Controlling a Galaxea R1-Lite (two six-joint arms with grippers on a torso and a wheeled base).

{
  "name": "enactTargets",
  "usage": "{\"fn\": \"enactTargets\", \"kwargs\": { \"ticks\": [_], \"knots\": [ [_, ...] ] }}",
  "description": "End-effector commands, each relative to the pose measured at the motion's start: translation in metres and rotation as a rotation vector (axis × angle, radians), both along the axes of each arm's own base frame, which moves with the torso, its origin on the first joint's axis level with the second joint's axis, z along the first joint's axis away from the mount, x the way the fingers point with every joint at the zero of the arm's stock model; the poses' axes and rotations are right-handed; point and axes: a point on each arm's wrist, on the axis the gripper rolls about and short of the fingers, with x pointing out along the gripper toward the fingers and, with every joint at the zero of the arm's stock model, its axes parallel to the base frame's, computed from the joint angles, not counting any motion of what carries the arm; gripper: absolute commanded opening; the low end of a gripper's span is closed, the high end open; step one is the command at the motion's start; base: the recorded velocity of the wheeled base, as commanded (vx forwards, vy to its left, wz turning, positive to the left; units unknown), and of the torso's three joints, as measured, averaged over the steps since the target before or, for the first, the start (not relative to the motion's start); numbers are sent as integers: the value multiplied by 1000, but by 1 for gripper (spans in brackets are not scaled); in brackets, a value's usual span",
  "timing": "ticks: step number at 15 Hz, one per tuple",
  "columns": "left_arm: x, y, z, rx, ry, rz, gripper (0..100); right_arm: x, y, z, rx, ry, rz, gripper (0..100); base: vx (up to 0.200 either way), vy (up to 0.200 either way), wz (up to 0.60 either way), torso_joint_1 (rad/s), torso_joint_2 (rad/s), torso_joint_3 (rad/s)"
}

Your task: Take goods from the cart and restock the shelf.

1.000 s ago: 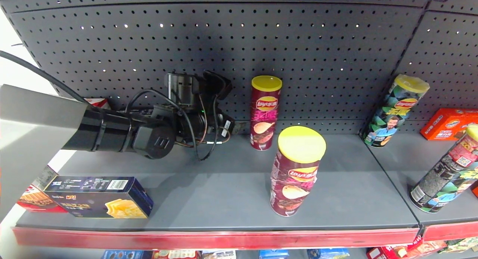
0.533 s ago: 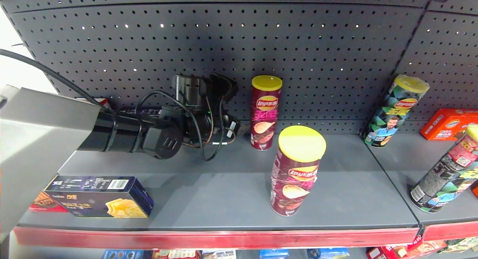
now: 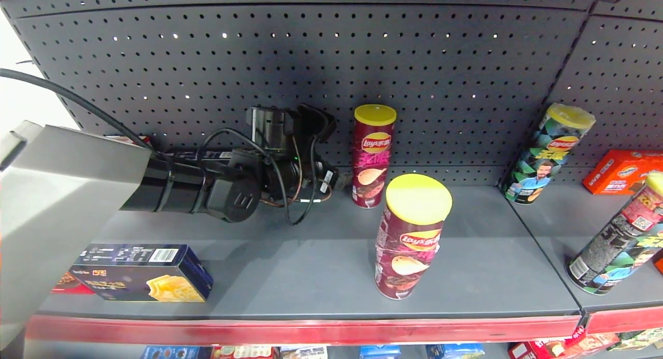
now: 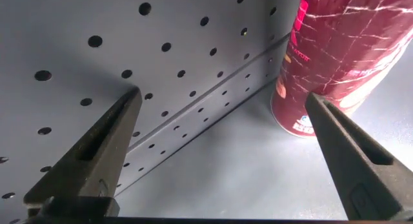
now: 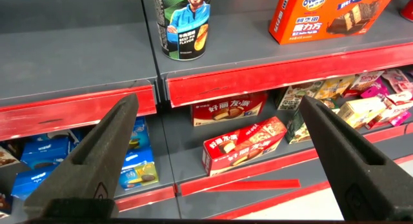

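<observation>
Left wrist view: our left gripper (image 4: 221,95) gapes wide and empty near the pegboard (image 4: 77,30). The maroon chip can (image 4: 342,50) stands upright just beyond one finger on the grey shelf (image 4: 226,179). Our right gripper (image 5: 217,100) is also spread wide, holding nothing.

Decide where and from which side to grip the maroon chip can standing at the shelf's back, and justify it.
Grip the maroon can on its round wall at mid-height, probably coming level from the robot's left, where the open left gripper faces it. It stands upright close to the pegboard, with a second can before it.
</observation>
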Motion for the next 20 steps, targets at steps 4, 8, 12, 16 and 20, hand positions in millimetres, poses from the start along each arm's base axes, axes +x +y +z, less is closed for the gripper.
{"fn": "enactTargets", "kwargs": {
  "ticks": [4,8,12,16,20],
  "knots": [
    [-22,18,33,-27,-52,21,100,0,0,0,0,2,-1,100,0,0,0,0,0,0],
    [-71,42,85,-69,-147,52,100,0,0,0,0,1,-1,100,0,0,0,0,0,0],
    [-175,106,95,-75,-167,115,100,0,0,0,0,1,1,100,0,0,0,0,0,0],
    [-251,142,56,-80,-178,137,100,0,0,0,-3,1,1,100,0,0,0,0,0,0],
    [-279,156,47,-84,-207,224,100,0,0,0,-2,1,1,100,0,0,0,0,0,0]
  ]
}}
